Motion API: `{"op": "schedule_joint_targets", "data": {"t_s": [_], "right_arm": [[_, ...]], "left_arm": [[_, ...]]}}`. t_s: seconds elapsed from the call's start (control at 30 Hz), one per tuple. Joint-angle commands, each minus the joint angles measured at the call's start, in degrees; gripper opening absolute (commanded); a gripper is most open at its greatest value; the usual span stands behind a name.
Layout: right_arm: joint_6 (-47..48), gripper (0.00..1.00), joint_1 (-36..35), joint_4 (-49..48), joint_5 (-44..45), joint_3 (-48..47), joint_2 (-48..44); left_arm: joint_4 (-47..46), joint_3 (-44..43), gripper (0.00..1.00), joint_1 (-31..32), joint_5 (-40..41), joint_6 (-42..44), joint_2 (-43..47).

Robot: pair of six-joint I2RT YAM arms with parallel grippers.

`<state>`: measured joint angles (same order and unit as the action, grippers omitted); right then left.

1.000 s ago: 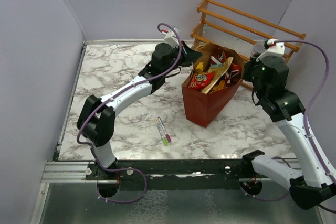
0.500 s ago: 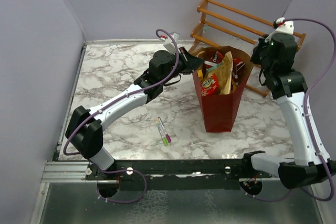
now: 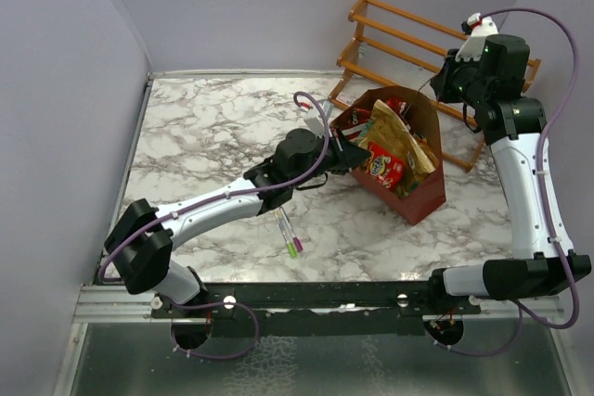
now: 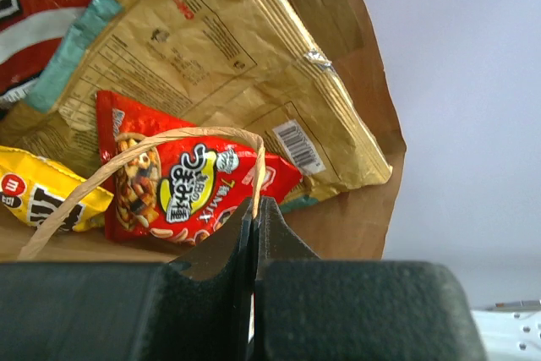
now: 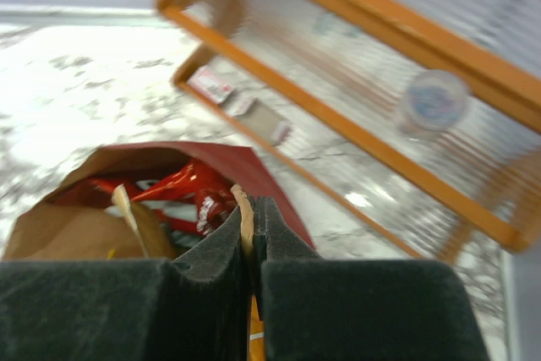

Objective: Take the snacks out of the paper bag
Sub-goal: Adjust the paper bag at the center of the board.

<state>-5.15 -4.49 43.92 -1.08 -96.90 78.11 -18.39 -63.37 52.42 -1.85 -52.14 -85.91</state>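
Half a second ago the bag (image 3: 425, 197) stood upright; now it leans, mouth tipped toward the left arm and base swung right, just in front of the rack (image 3: 408, 34). The left gripper (image 3: 345, 147) has come lower and nearer, jaws pinched shut on one string handle (image 4: 127, 162) at the rim. The right gripper (image 3: 444, 81) has risen toward the rack, clamped tight on the other handle (image 5: 245, 209). The snacks lie inside the bag: a tan chip bag (image 4: 211, 65) on top, a red packet (image 4: 182, 183) and a yellow packet (image 4: 42, 196) beside it, Doritos (image 4: 34, 14) deeper. Two pens (image 3: 289, 234) lie on the table (image 3: 204, 118), apart from the bag
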Motion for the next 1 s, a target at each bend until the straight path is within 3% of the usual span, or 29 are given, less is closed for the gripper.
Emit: {"op": "schedule_joint_targets", "data": {"t_s": [0.0,0.1,0.3,0.4,0.47,0.6,0.7,0.83,0.97], "right_arm": [[0.6,0.01,0.3,-8.6,-28.0,5.3,-6.0],[-2.6,0.01,0.3,-13.2,-37.7,13.1,-11.5],[-6.3,0.01,0.3,-17.4,-42.3,23.2,-18.0],[-8.1,0.01,0.3,-20.1,-44.2,25.6,-19.4],[-8.5,0.01,0.3,-20.4,-44.9,25.7,-19.4],[-8.7,0.01,0.3,-20.8,-45.9,26.5,-19.6],[-9.3,0.01,0.3,-21.7,-46.8,28.0,-19.7],[-8.8,0.01,0.3,-21.1,-46.0,28.4,-19.6],[-8.9,0.01,0.3,-20.9,-44.0,28.2,-20.2]], "left_arm": [[-4.3,4.0,0.0,1.2,2.6,-0.1,6.7],[-0.7,8.4,0.0,1.2,4.9,0.9,10.8],[7.0,16.6,0.08,1.2,9.7,1.3,20.4],[10.2,19.8,0.17,1.2,9.5,0.7,24.5],[13.4,20.5,0.28,1.2,9.4,0.8,26.8],[21.1,18.2,0.55,1.2,10.2,3.6,30.9],[27.4,14.6,0.7,1.2,12.1,6.3,32.9],[35.7,8.6,0.77,1.2,15.1,10.1,33.9],[41.7,3.0,0.77,1.2,19.3,12.6,32.3]]}}
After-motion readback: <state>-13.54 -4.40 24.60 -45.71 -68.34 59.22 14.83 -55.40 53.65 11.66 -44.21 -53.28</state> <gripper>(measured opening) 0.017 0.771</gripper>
